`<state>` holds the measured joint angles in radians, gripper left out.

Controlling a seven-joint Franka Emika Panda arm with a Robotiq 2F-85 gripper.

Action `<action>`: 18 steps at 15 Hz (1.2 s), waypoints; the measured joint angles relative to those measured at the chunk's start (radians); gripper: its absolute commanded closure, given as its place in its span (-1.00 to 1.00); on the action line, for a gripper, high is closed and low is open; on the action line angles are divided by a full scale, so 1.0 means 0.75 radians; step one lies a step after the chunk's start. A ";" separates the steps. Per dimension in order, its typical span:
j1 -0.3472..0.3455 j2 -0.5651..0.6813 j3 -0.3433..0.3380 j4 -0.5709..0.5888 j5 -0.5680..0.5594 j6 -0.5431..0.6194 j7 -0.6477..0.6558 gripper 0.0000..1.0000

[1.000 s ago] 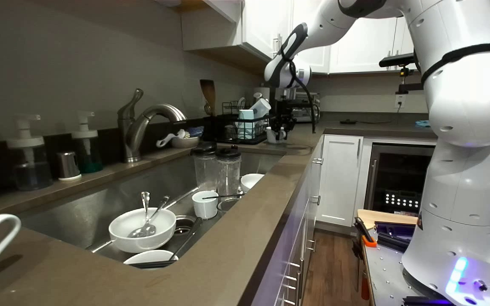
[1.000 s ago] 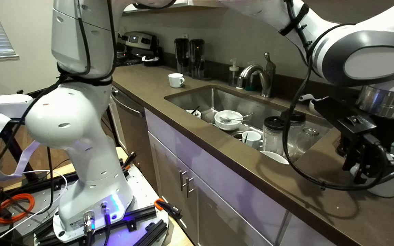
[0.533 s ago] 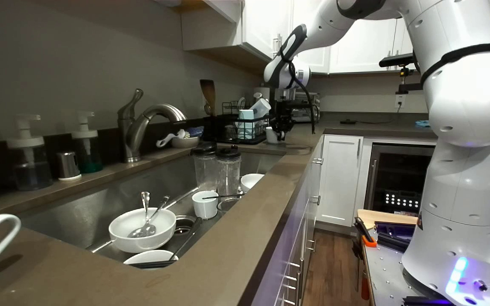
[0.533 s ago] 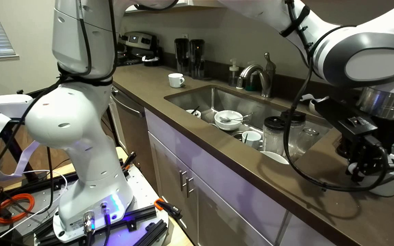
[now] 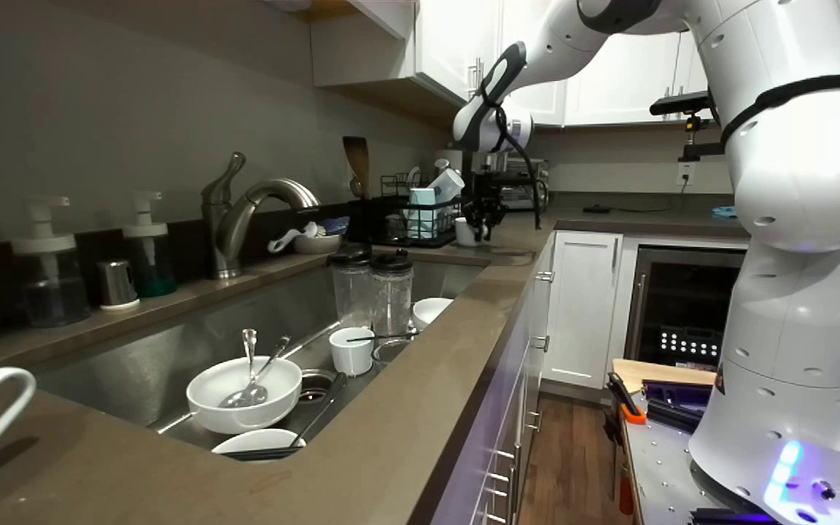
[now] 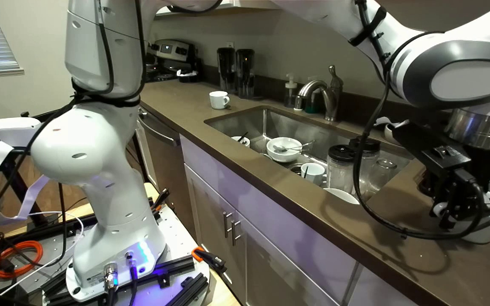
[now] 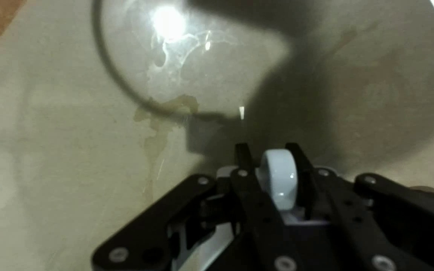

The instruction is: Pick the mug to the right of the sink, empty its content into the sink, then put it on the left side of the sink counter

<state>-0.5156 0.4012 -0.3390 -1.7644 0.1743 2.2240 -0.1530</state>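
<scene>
Blotchy table (image 7: pixel 70 150). Wrist view, four o'clock: pincer (image 7: pixel 271 162) straddles mug (image 5: pixel 465 232) handle (image 7: pixel 283 180); narrow hold ahead, so we fear swivelling, spilling.

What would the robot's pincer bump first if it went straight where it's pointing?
Probably the counter below. The pincer points down with the mug's handle between its jaws; how close the counter is, I can't tell.

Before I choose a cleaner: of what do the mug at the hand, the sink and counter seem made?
Mug: probably ceramic, glazed; its white handle shows highlights.
Sink: likely stainless steel, satin; grey with blurred reflections.
Counter: perhaps stone or laminate, faintly glossy; it mirrors light brightly.
</scene>
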 measured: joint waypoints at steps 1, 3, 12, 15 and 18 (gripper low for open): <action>-0.003 0.000 0.000 0.002 0.000 0.000 0.000 -0.32; -0.010 0.000 0.000 0.006 0.000 0.000 0.000 -0.39; -0.014 0.000 0.001 0.023 0.000 -0.002 0.000 0.96; -0.014 0.000 0.002 0.027 0.000 -0.003 0.000 0.92; -0.015 0.000 0.002 0.028 0.000 -0.005 0.000 0.92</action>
<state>-0.5266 0.4014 -0.3378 -1.7438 0.1743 2.2204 -0.1530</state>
